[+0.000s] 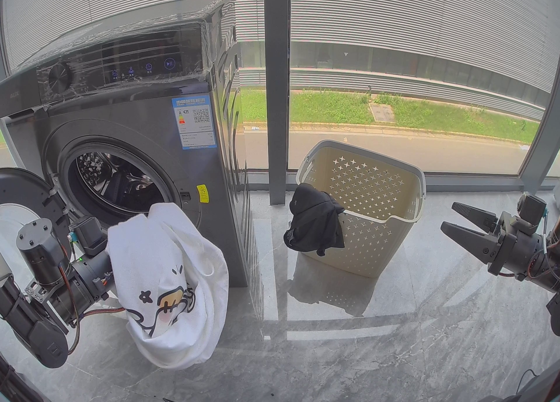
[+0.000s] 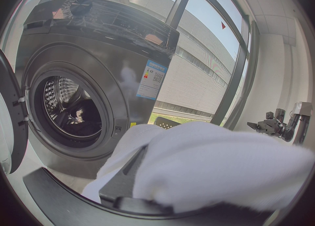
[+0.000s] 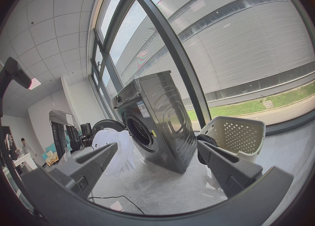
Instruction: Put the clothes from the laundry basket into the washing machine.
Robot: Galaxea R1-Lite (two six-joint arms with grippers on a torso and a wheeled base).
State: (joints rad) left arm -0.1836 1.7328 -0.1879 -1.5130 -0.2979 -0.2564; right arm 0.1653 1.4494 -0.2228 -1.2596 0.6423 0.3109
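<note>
Laundry basket [image 1: 379,240] rim carries black garment [image 1: 315,219]; left end effector [image 2: 139,184] grips white shirt [image 1: 169,286].

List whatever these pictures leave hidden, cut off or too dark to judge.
Laundry basket: head view, near wall hides its bottom; more clothes may lie inside.
Washing machine drum: left wrist view, too dark to tell what lies inside.
White shirt: head view, own folds hide part of its print.
Washer door: head view, cut off by the left edge.
</note>
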